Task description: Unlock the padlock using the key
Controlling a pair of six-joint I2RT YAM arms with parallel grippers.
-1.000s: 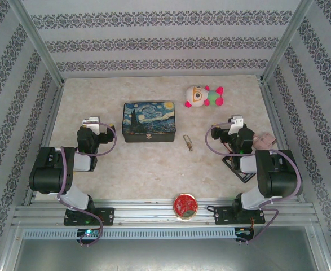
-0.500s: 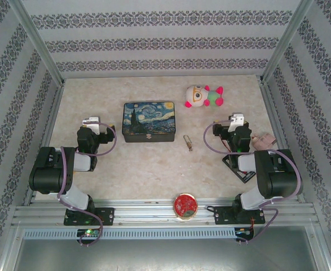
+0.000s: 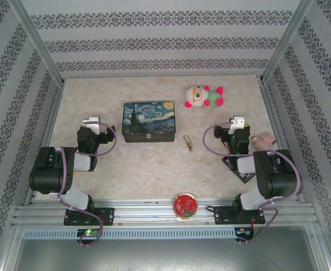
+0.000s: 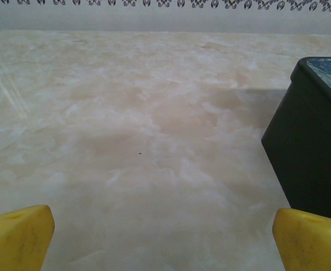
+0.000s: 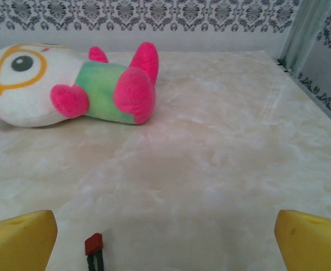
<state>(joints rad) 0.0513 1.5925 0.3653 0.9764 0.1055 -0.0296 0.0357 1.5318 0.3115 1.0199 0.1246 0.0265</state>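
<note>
**Padlock and key lying free; both grippers empty**

1. Round red disc (image 3: 185,205): at the near edge of the marbled beige worktop (image 3: 142,169), nearer than the tin and slightly to its right.
2. The left gripper (image 4: 163,243): yellow-tipped, jaws spread fully, holding nothing, low over the worktop just left of the starry-night painted tin (image 3: 149,121).
3. The right gripper (image 5: 165,240): equally wide and empty, well to the right of the tin.
4. Tiny brass-coloured padlock (image 3: 187,141) with silvery shackle: flat on the worktop just off the tin's near right corner, not touching it. The thin dark key is too small to tell apart from it.
5. White, green and pink plush toy (image 3: 203,96): beyond the tin, to its right.

Hazards, as judged:
- Both task items are slight and lie flat on a smooth surface, so broad fingertips may push them away rather than pinch them.
- The nearby tin crowds an approach from the left and may be knocked.
</note>
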